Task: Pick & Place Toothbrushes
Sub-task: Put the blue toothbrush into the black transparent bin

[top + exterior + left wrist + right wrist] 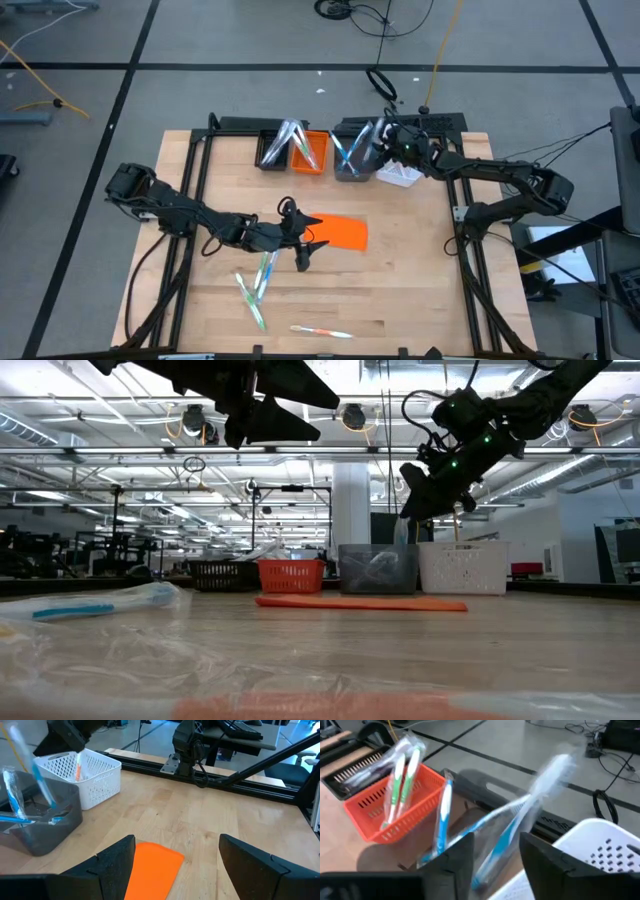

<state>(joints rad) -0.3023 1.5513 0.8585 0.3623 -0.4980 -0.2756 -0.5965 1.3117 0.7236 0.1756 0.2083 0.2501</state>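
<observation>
Right claw (492,862) over grey bin (352,165), fingers apart, blue brush (507,832) between them, dropping loose into bin. Colours sorted per bin. Left claw (172,862) wide, empty, hovering over orange sheet (338,231); brushes (258,285) remain on table (420,280).

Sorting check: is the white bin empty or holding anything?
Not empty: the white bin holds one orange-accented toothbrush, standing upright inside, seen in the left wrist view.
</observation>
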